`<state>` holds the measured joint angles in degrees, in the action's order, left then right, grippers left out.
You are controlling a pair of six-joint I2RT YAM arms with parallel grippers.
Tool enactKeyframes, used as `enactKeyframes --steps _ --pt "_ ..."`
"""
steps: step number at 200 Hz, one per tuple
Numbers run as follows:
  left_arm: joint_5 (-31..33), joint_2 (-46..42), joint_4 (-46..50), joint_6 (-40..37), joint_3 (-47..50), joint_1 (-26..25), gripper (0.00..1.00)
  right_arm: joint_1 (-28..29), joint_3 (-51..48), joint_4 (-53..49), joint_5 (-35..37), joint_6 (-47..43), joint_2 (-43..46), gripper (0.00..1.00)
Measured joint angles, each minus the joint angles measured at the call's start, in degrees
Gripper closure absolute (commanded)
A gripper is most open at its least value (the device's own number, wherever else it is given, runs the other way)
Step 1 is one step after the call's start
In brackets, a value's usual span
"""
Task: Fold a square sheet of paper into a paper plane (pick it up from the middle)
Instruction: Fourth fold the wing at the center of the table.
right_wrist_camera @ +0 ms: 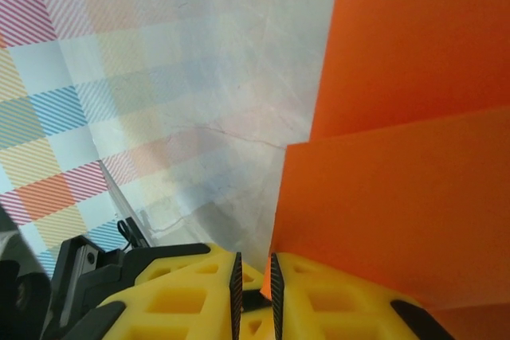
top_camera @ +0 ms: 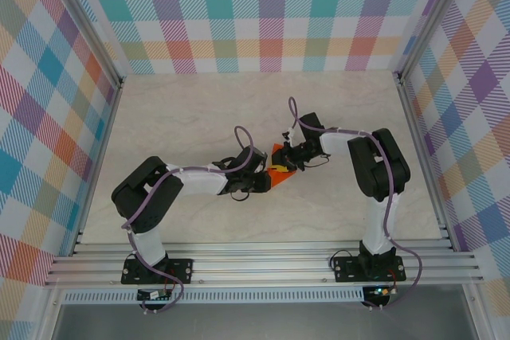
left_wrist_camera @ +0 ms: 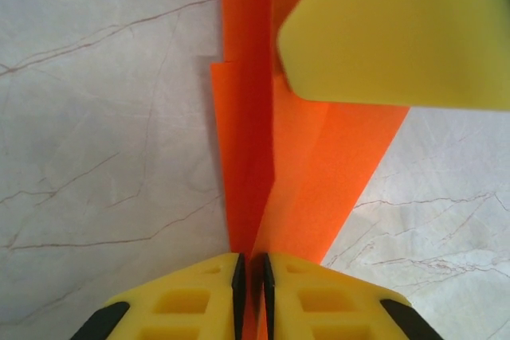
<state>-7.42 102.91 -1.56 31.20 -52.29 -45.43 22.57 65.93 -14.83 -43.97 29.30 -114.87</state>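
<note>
The thin, bright orange paper sheet [top_camera: 280, 173], folded into overlapping creased layers, is near the middle of the pale marble-patterned tabletop [top_camera: 191, 109]. The left end effector [left_wrist_camera: 252, 276], at the sheet's 8 o'clock, is slightly open around a raised fold. The right end effector [right_wrist_camera: 255, 272], at the sheet's 1 o'clock, shows only a narrow slit between its jaws. Whether it pinches the sheet I cannot tell.
</note>
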Motion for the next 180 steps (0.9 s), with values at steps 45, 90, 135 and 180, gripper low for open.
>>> enactKeyframes --steps 45,90,135,180 --pt "-0.61 -0.98 -1.42 0.52 1.16 0.00 0.71 0.00 0.09 -0.90 1.07 -0.04 -0.85 0.82" --pt "-0.50 -2.08 -0.94 0.50 1.49 0.00 0.70 0.00 0.22 -1.25 1.11 -0.24 -0.85 0.82" --pt "-0.66 -2.32 -0.98 0.48 1.49 0.00 0.82 0.00 0.24 -1.31 1.11 -0.48 -0.85 0.82" --pt "-0.70 -2.27 -1.01 0.50 1.49 0.00 0.93 0.00 0.24 -1.33 1.11 -0.70 -0.85 0.82"
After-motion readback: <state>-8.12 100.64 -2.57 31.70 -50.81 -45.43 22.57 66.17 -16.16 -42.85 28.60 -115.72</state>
